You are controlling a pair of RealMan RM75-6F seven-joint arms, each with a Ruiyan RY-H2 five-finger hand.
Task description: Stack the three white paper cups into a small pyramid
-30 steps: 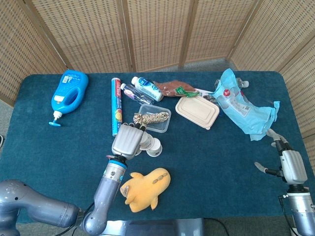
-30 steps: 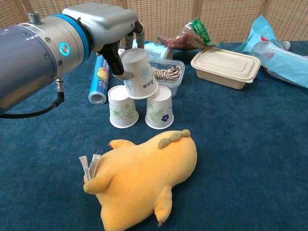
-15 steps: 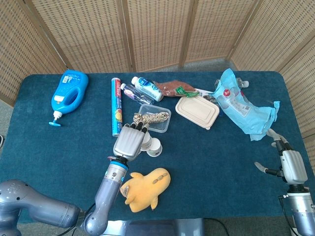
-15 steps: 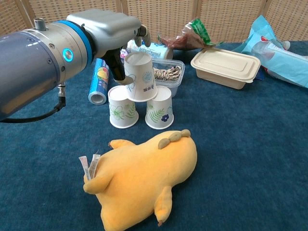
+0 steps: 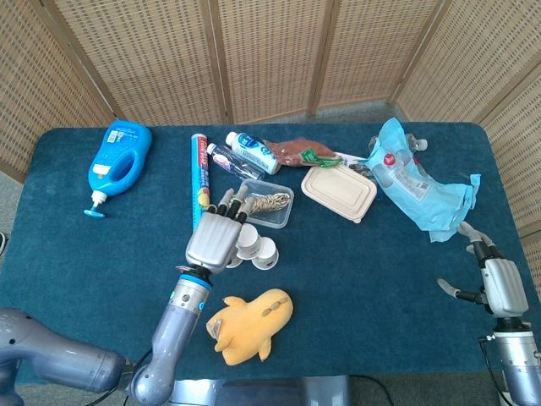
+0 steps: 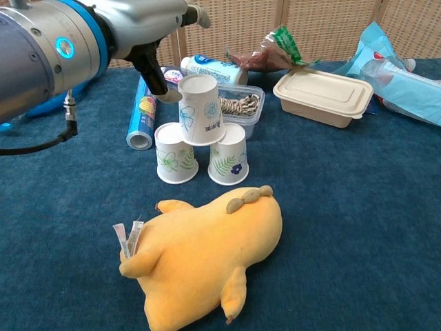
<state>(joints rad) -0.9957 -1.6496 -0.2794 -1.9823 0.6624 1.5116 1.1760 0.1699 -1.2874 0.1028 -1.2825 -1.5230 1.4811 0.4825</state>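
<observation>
Three white paper cups with leaf and flower prints stand upside down as a pyramid. The top cup [image 6: 198,110] rests on the left base cup [image 6: 173,153] and the right base cup [image 6: 229,154]. From above, in the head view, the top cup [image 5: 248,240] partly covers the base cups. My left hand [image 6: 148,31] hovers up and to the left of the top cup, fingers spread, holding nothing and clear of the cup. In the head view the left hand [image 5: 214,238] lies just left of the stack. My right hand [image 5: 493,282] hovers open by the table's right front edge.
A yellow plush toy [image 6: 207,255] lies just in front of the cups. Behind them are a clear box of rope [image 6: 240,105], a blue tube [image 6: 141,114] and a beige lidded container [image 6: 324,95]. A blue bottle [image 5: 118,161] lies far left, a blue bag [image 5: 418,186] far right.
My left hand set the tilted top cup down onto the two base cups, let go of it, and drew away up and to the left. The right hand stayed still.
</observation>
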